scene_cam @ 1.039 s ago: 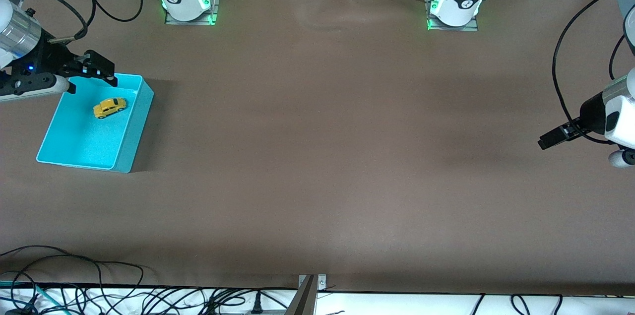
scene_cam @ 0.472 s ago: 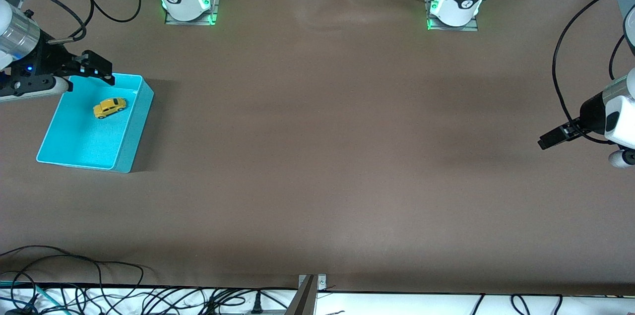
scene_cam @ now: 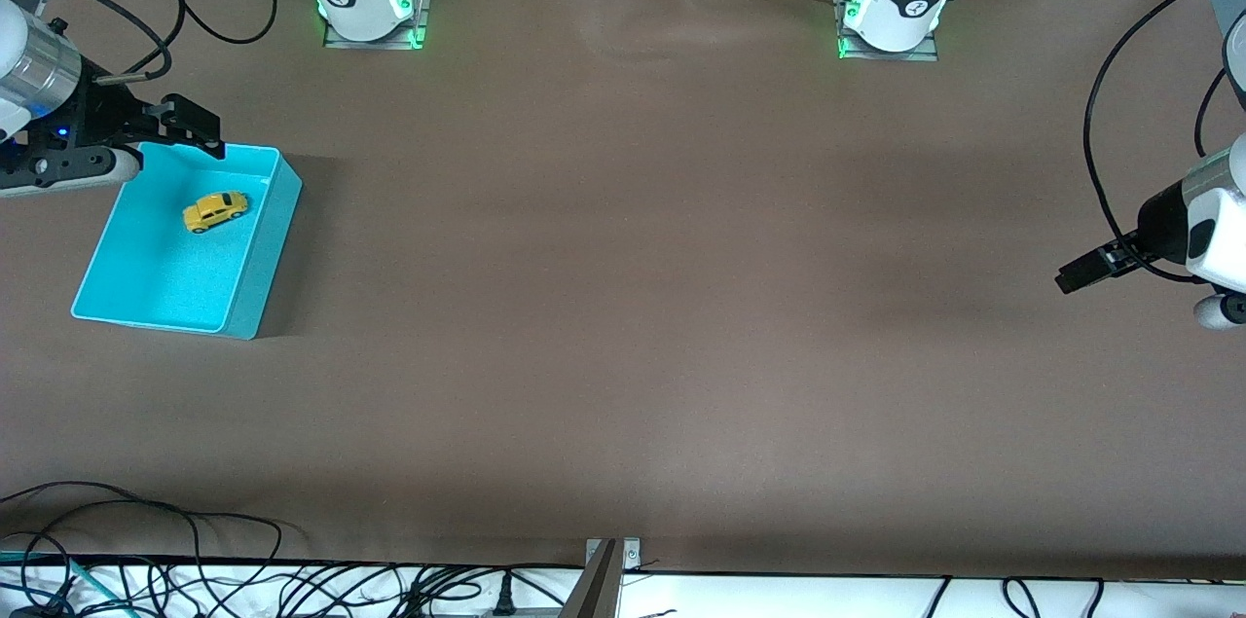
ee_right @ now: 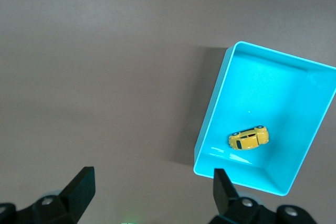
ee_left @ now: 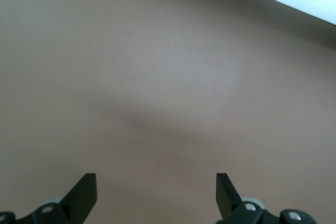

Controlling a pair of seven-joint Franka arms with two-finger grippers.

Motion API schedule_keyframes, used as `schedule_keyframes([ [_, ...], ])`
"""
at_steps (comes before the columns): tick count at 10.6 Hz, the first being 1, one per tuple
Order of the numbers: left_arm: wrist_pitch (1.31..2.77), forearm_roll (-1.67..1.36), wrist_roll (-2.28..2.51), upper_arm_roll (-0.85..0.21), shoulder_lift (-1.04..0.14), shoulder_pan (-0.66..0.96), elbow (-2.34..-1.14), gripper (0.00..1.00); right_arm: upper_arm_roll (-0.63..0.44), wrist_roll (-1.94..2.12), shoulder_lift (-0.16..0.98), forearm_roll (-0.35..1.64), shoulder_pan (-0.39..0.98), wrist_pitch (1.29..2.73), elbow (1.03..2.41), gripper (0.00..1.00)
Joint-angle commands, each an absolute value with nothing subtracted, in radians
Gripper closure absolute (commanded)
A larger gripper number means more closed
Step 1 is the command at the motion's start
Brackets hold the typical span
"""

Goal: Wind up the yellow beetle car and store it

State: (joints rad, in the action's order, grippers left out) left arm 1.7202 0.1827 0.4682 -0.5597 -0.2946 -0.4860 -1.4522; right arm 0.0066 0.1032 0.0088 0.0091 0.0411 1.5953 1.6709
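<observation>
Brown matting covers the whole table [scene_cam: 623,307], and at the right arm's end of it a teal bin [scene_cam: 255,258] is seen with the yellow beetle car [scene_cam: 215,210] lying inside, in the half of the bin farther from the front camera. Over the last second the right gripper [scene_cam: 156,143] has been drawn slightly up and away from the bin toward the table's edge, while the car has not shifted; from this it is judged that the car has been let go and stored, so the task is taken to be at or near its end (whether the car was wound cannot be told). The right gripper's jaws are spread wide with nothing between them, and it hangs over the bin's rim at the corner farthest from the front camera, with the car apart from it, lower and nearer the bin's middle. The left gripper [scene_cam: 1082,271] waits at the left arm's end of the table, released and empty over bare matting
</observation>
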Motion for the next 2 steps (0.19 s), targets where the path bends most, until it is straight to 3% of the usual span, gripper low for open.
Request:
schedule_keyframes([
  [1, 1.707, 0.166, 0.442, -0.560, -0.301, -0.489, -1.430, 0.00, -0.003, 0.081, 0.023, -0.008, 0.054, 1.566, 1.640, 0.00],
  [2, 1.707, 0.166, 0.442, -0.560, -0.301, -0.489, -1.430, 0.00, -0.003, 0.081, 0.025, -0.009, 0.054, 1.566, 1.640, 0.00],
])
